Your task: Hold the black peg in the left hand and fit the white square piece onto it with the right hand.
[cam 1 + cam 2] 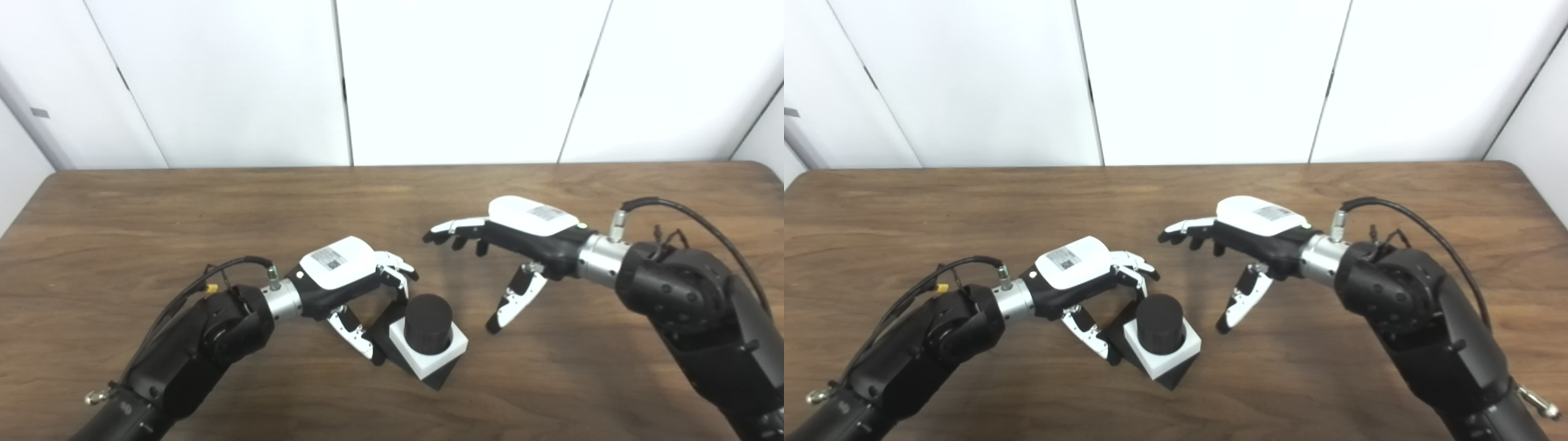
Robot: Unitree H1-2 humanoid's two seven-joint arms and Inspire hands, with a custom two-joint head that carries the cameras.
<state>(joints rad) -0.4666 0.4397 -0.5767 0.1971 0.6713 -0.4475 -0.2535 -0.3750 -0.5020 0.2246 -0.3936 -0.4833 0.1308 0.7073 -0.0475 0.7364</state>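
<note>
The black peg (427,323) is a round cylinder standing on a black square base (438,375) that rests on the table. The white square piece (429,358) sits around the cylinder, on top of the base. My left hand (343,269) is at the base's left side. Its curled fingers (398,272) reach behind the base and its thumb (358,334) touches the base's front-left edge, so the hand is part open around the peg's base. My right hand (514,245) hovers open to the right of the peg, apart from it, holding nothing.
The brown wooden table (184,202) runs to a white panelled wall at the back. Cables (211,275) (686,211) loop off both wrists, at the left wrist and the right wrist. Nothing else lies on the tabletop in view.
</note>
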